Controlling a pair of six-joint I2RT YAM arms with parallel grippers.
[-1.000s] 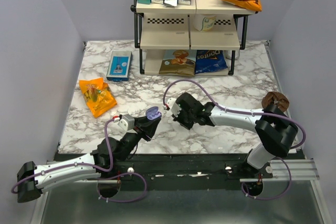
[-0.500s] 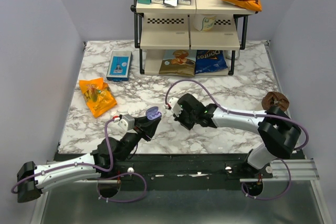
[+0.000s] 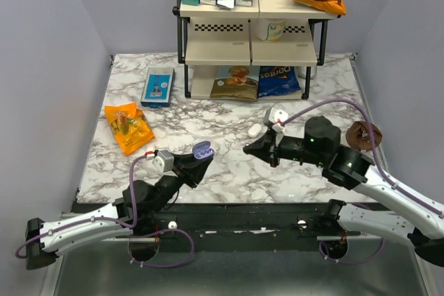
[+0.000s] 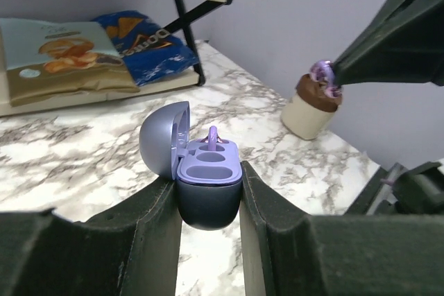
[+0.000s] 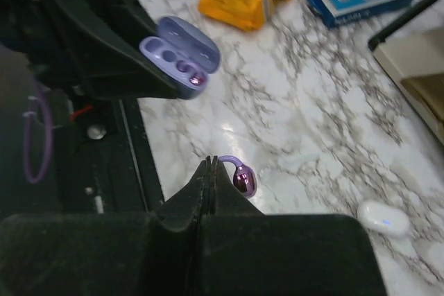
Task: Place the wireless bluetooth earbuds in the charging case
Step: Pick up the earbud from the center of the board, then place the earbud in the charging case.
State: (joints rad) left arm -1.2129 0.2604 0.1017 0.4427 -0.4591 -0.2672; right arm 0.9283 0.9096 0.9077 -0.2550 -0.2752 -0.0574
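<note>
Doritos bag [image 3: 279,81] shelved, left claw [image 3: 195,164] gripping charging case [image 4: 207,199], right claw [image 5: 209,171] pinching earbud [image 5: 243,179].

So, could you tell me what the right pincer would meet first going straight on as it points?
Probably the open case in the left pincer; depth is unclear, so the right pincer might pass above it.

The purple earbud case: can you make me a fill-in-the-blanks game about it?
The left gripper holds the charging case with its lid ____.
The right gripper pinches a free earbud coloured ____.
____ seated earbud is already inside.
Missing: open, purple, one.
</note>
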